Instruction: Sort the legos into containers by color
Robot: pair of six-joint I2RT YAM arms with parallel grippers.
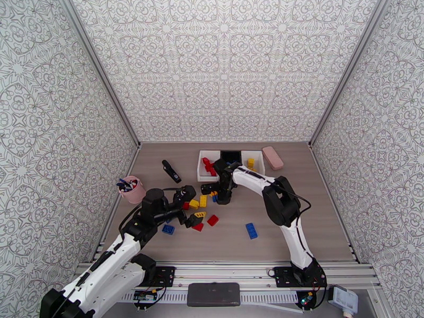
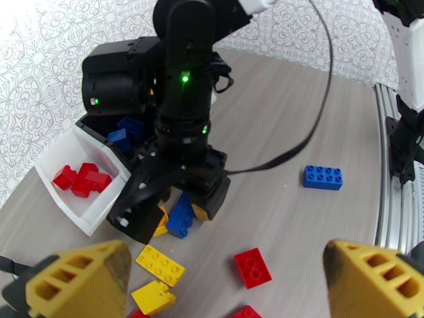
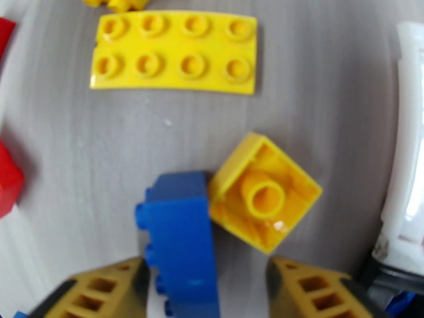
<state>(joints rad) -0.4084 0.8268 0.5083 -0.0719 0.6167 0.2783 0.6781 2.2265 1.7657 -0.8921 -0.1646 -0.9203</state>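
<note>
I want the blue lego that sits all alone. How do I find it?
Start on the wooden table, at the right arm's white lower link. Just left of it lies a flat blue brick with eight studs. The other loose bricks crowd together farther left; this one has bare wood all round.
</note>
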